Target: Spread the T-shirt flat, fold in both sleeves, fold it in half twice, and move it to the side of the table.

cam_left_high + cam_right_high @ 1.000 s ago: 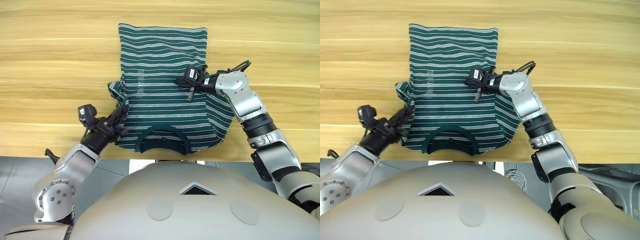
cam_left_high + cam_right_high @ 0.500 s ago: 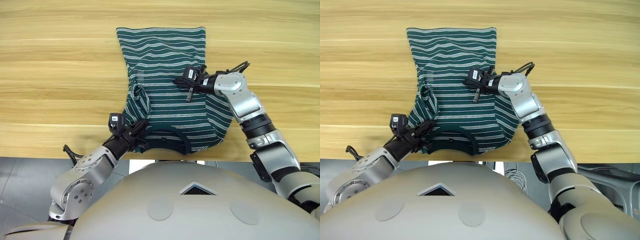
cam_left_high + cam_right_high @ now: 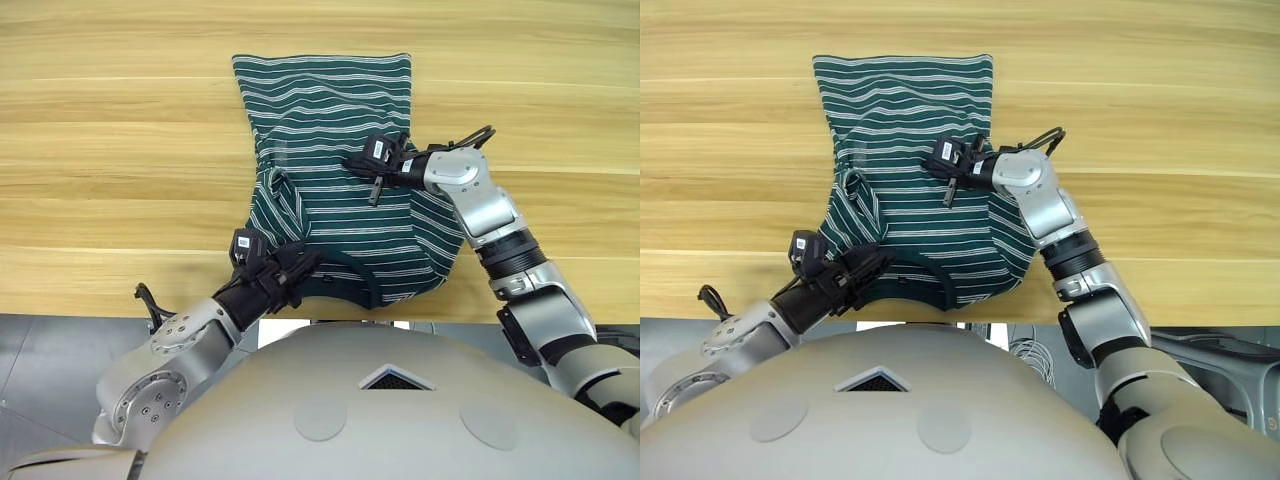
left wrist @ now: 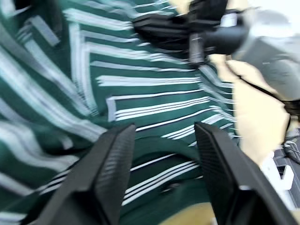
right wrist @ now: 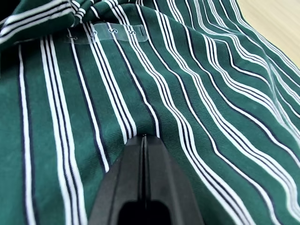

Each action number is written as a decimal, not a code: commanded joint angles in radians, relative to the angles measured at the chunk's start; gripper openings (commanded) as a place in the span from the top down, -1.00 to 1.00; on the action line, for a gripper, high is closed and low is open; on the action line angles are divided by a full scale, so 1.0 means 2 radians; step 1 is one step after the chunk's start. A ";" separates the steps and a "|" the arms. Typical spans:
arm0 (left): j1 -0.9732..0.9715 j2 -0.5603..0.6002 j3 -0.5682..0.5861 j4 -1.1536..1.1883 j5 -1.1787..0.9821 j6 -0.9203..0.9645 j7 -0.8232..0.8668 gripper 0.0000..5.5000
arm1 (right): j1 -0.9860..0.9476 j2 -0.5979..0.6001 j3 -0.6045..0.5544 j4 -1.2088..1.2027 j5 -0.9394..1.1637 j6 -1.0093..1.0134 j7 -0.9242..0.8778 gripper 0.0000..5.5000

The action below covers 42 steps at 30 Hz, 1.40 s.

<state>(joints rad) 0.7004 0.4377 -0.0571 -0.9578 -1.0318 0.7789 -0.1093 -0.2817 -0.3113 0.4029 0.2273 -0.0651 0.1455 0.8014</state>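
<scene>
In the left eye view we see the green striped T-shirt (image 3: 335,110) lying on the wooden surface (image 3: 110,130). Its hem is at the far side and its collar at the near edge, and its left side is bunched inward in folds. The left gripper (image 3: 300,266) sits at the collar, close to the near edge. The right gripper (image 3: 374,188) rests on the right half of the shirt, about midway along it.

The right eye view gives us the same layout.

In the left wrist view the left arm's fingers (image 4: 110,173) stand apart just above the rumpled cloth by the collar, with stripes showing between them. The right gripper appears farther off on the shirt.

In the right wrist view that arm's fingers (image 5: 154,187) are pressed together, tips down on the striped cloth.
</scene>
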 commanded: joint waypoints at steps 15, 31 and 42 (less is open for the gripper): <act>0.023 0.020 -0.068 0.259 0.348 -0.364 -0.231 0.13 | 0.436 -0.168 -0.388 -0.285 0.368 0.006 0.198 1.00; 0.045 -0.066 -0.088 0.341 0.388 -0.373 -0.154 0.13 | 0.384 -0.200 -0.305 -0.151 0.284 0.165 0.117 0.43; 0.066 -0.064 -0.105 0.304 0.378 -0.368 -0.149 0.13 | 0.360 -0.180 -0.277 -0.222 0.325 0.254 0.060 -0.22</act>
<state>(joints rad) 0.7907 0.2975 -0.2481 -0.3694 -0.2996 -0.0207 -0.4177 0.4394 -0.6908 -0.1812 -0.2129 0.5917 0.6053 0.9684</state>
